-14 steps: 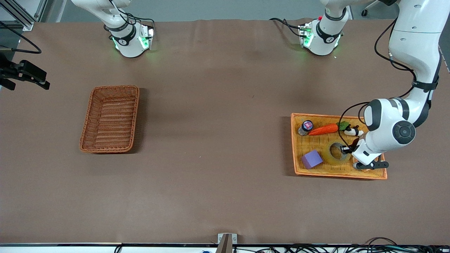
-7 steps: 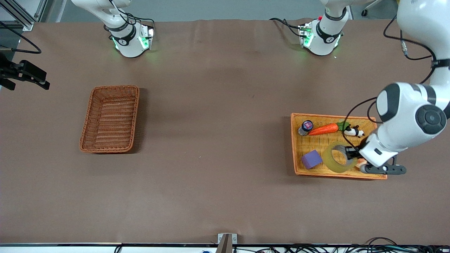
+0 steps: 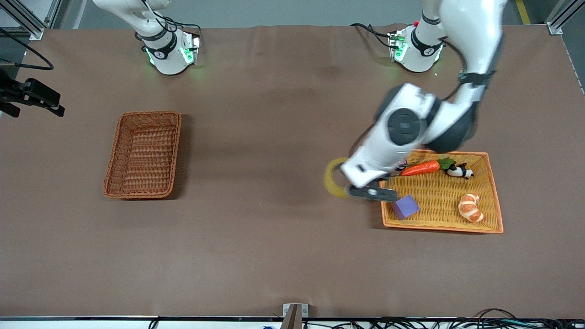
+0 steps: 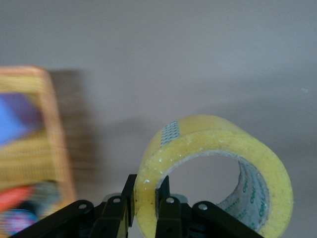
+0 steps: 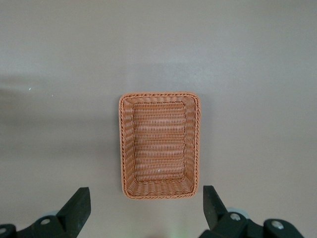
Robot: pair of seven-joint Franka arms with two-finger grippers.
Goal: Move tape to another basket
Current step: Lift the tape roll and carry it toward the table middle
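Note:
The tape (image 3: 332, 179), a yellowish roll with a grey core, hangs in the air over the bare table, just off the tray's edge toward the right arm's end. My left gripper (image 3: 342, 182) is shut on it; in the left wrist view the gripper (image 4: 146, 192) pinches the tape (image 4: 210, 135) wall, one finger inside the ring and one outside. The dark reddish-brown basket (image 3: 144, 155) stands empty toward the right arm's end. My right gripper (image 5: 146, 196) hovers open above that basket (image 5: 158, 144), at the left edge of the front view.
The shallow orange tray (image 3: 438, 196) holds a purple cube (image 3: 405, 206), a croissant (image 3: 470, 208), a carrot (image 3: 420, 168) and a small panda figure (image 3: 459, 171). The tray's rim (image 4: 52, 134) shows in the left wrist view. A camera mount (image 3: 32, 96) sits at the table's edge.
The left arm has lifted the tape out of the tray and swung it toward the right arm's end. The croissant is now uncovered. The right arm has not moved.

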